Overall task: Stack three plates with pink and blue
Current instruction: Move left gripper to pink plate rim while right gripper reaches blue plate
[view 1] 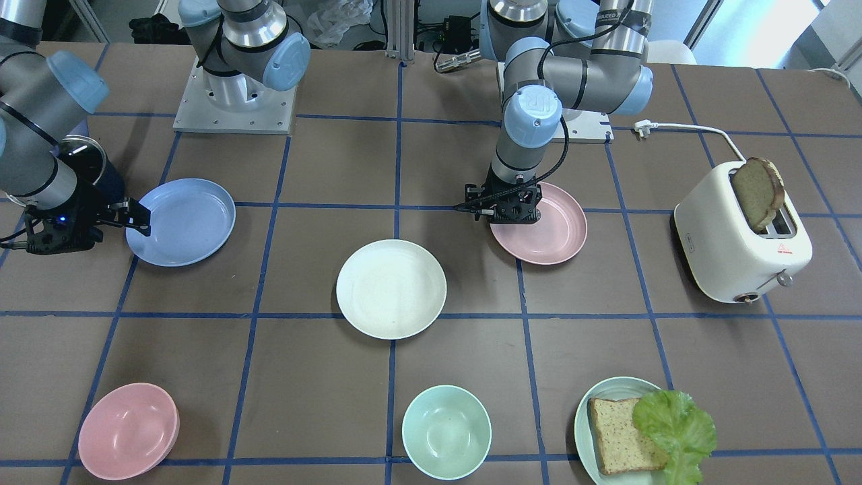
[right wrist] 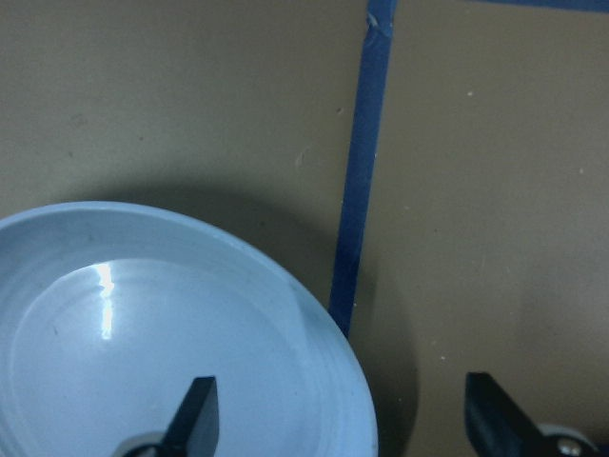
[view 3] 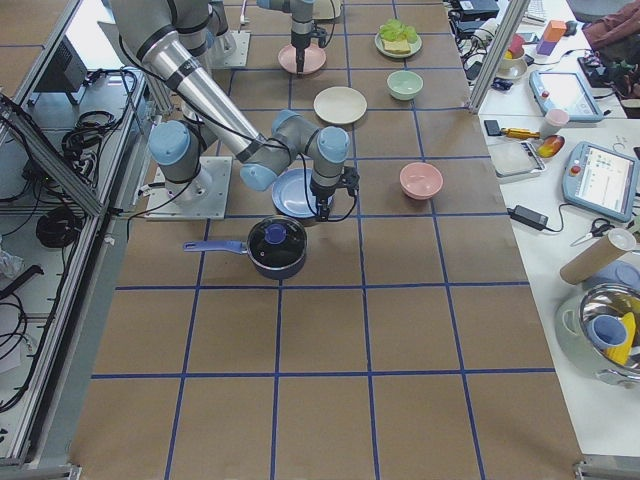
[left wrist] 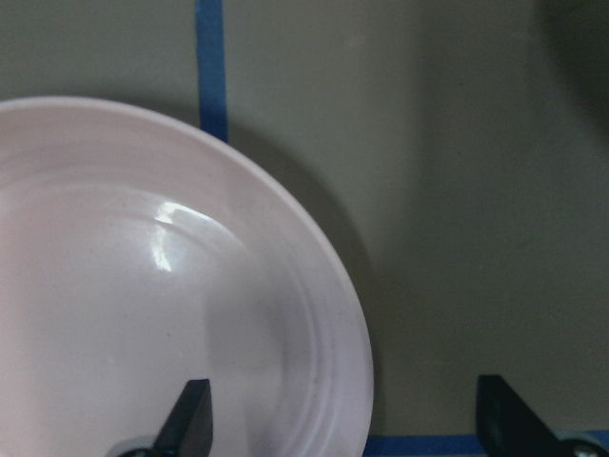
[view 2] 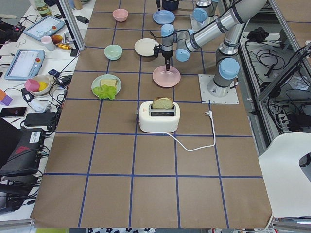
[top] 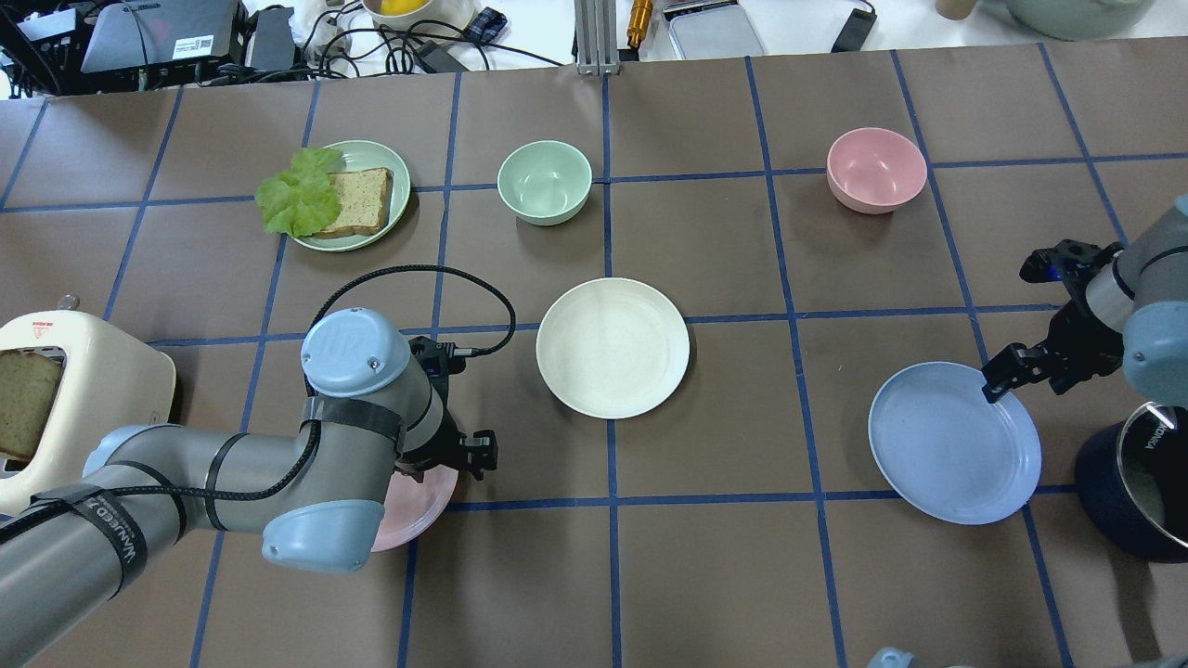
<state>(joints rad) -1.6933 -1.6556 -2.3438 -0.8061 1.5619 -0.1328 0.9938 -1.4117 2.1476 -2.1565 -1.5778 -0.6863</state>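
The pale pink plate (view 1: pixel 549 232) lies flat on the table, and my left gripper (view 1: pixel 515 217) is low over its rim. In the left wrist view the gripper (left wrist: pixel 347 405) is open: one finger (left wrist: pixel 190 419) is over the plate (left wrist: pixel 143 286), the other is outside the rim. The light blue plate (view 1: pixel 185 222) lies flat, and my right gripper (view 1: pixel 138 217) is at its edge. It is open in the right wrist view (right wrist: pixel 338 405), straddling the rim of the blue plate (right wrist: pixel 143 333). The cream-white plate (view 1: pixel 390 288) lies alone between them.
A white toaster (view 1: pixel 741 236) with a bread slice stands beside the pink plate. A dark blue pot (top: pixel 1128 492) stands close to my right arm. Across the table are a pink bowl (view 1: pixel 128 431), a mint bowl (view 1: pixel 446 431) and a green plate (view 1: pixel 609 386) with bread and lettuce.
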